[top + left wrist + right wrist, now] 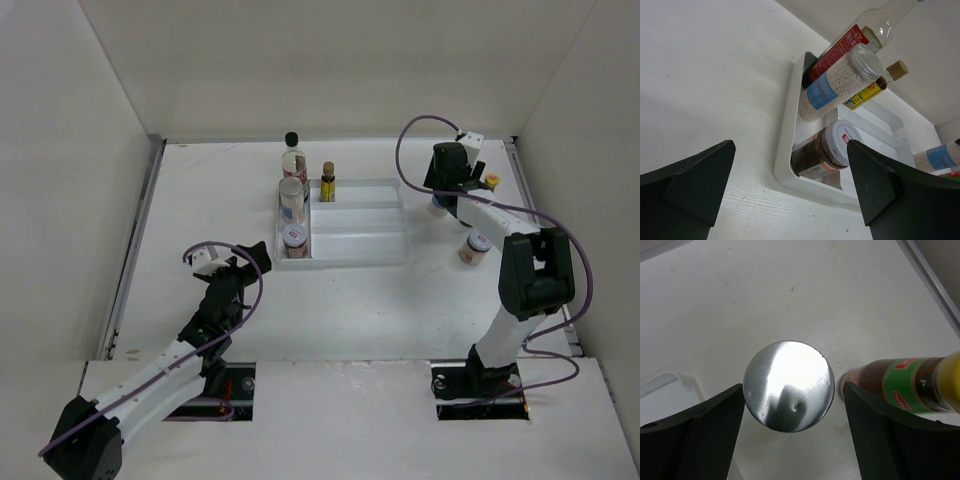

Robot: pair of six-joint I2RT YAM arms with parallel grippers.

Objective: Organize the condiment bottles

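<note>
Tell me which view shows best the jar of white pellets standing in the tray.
The left wrist view: the pellet jar is close, its blue label and silver lid clear. The top external view shows it small, from above. The right wrist view does not show it.

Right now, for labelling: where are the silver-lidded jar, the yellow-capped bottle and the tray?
silver-lidded jar (789, 386): right wrist, lid centre
yellow-capped bottle (900, 385): right wrist, label
tray (350, 263): top external, near rim

The right gripper hides most of the silver-lidded jar overhead; the sauce bottle runs off frame.
</note>
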